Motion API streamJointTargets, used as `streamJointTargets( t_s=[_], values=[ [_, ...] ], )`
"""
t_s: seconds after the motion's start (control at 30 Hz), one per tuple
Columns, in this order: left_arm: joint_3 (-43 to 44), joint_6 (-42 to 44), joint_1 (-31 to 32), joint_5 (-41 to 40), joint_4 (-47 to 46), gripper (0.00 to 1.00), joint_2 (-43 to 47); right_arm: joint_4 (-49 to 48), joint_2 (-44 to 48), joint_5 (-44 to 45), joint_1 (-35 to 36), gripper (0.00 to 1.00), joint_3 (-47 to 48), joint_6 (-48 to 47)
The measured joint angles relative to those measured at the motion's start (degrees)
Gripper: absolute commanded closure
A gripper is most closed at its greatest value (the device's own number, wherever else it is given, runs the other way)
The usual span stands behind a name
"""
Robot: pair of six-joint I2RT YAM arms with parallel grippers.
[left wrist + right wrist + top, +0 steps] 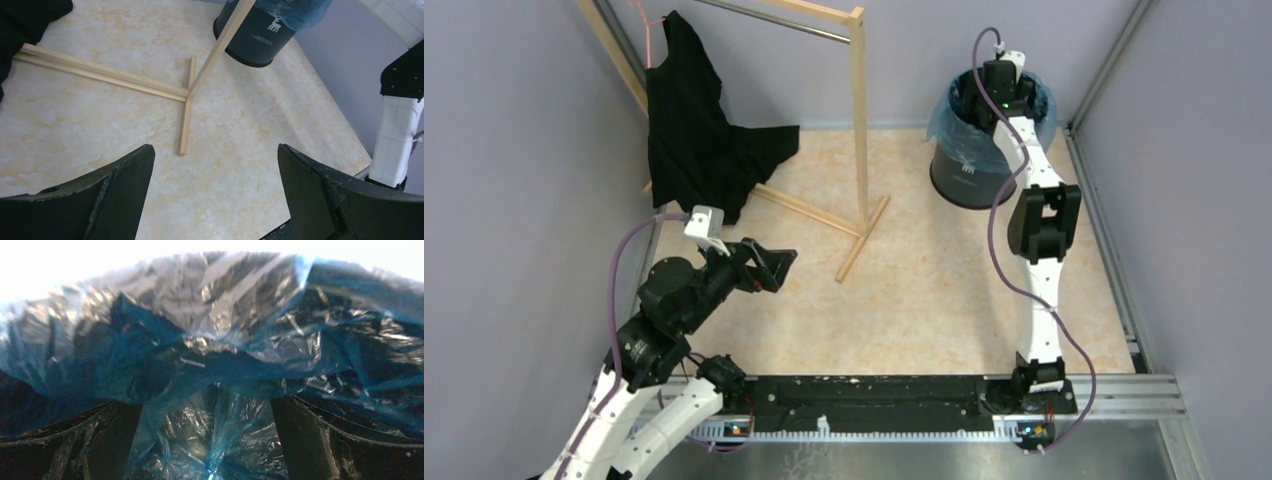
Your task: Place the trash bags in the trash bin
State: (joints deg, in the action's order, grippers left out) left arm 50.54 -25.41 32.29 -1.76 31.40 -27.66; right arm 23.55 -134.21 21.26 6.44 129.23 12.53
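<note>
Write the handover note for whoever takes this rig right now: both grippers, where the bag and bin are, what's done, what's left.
Left gripper: open, empty, hovering over the table near its own base.
Right gripper: open, down inside the mouth of the trash bin at far right; bag film lies between its fingers, not clamped.
Light-blue trash bag: inside the bin, its edge draped over the rim.
Done: the bag is in the bin.
Left: probably lift the right arm out without snagging the film. The arm hides part of the rim, so check the fit there.
</note>
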Motion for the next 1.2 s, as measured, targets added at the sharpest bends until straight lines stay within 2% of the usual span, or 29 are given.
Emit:
streamJointTargets(
  t_s=[0.07,0.17,0.27,0.5,0.8,0.9,0.97,1.0,1.07,1.17,1.2],
  values=[
    [0.04,-0.57,0.0,0.09,0.07,0.01,-0.37,2.67,-3.32,-0.98,-0.2,0.01,5.7,-0.22],
    [0.04,-1.7,0.0,0.44,0.15,0.01,-0.35,5.68,-2.82,-2.12,-0.2,0.01,5.66,-0.35],
    [0.04,-2.64,0.0,0.83,0.15,0.01,-0.37,7.85,2.36,-4.26,-0.24,0.01,-1.31,-0.35],
    [0.04,-4.63,-0.02,2.82,0.13,0.01,-0.37,15.89,14.29,-4.96,-0.24,0.01,-4.83,0.2],
    [0.04,-6.25,0.0,5.18,0.26,0.01,-0.22,20.98,26.53,-6.21,-0.24,0.01,-4.07,1.03],
    [0.04,-6.23,0.0,5.16,0.57,0.01,0.09,23.47,27.71,-9.33,-0.24,0.01,-1.01,1.73],
    [0.33,-6.14,0.0,5.07,1.31,0.01,0.28,24.17,30.18,-14.4,-0.22,0.01,-1.31,3.04],
    [0.48,-6.01,0.0,4.92,1.66,0.01,0.31,23.43,32.72,-17.33,-0.11,0.01,-3.72,3.65],
    [1.05,-5.66,0.0,4.26,2.38,0.01,0.33,19.19,41.77,-24.09,0.24,0.01,-15.37,5.73],
    [1.86,-4.59,0.0,3.26,2.62,0.01,0.42,12.5,62.25,-34.12,0.85,0.01,-39.32,9.18],
    [2.19,-4.15,0.0,2.6,2.56,0.01,0.42,11.78,67.78,-36.24,0.96,0.01,-44.37,9.88]
  ],
)
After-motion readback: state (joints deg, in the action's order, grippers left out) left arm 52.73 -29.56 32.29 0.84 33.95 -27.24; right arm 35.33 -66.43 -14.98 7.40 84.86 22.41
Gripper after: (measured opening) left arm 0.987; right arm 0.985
